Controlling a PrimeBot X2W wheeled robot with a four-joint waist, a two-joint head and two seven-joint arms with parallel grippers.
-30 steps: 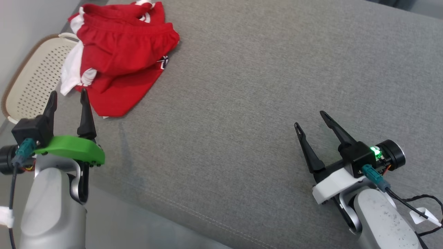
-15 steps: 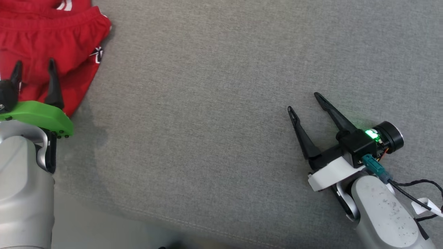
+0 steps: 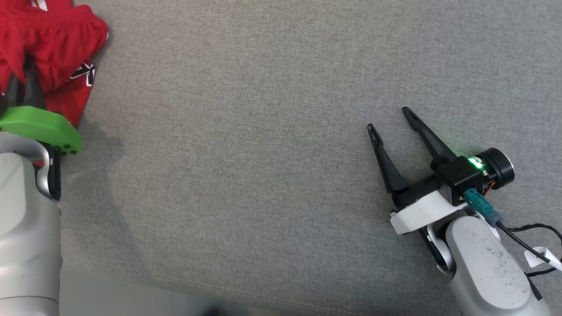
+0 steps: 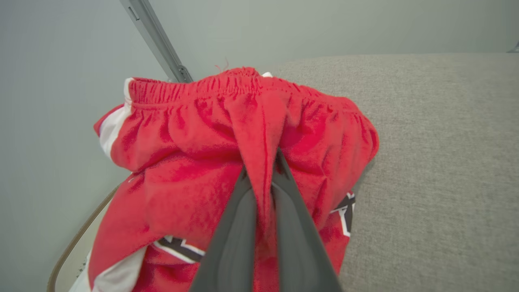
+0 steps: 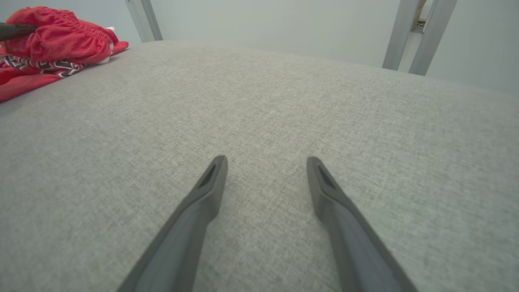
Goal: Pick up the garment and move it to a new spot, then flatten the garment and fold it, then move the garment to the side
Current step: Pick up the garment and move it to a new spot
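Two dark fingers of the left gripper (image 4: 262, 162) are clenched on a pinched fold of the red garment (image 4: 182, 162), which lies bunched at the far left edge of the grey cushion (image 3: 263, 153); its black-and-white emblem (image 4: 344, 209) is too crumpled to read; the right gripper (image 3: 388, 118) stands spread and empty, well apart from it.

Grey fabric surface (image 3: 263, 153), pale wall (image 5: 263, 24)
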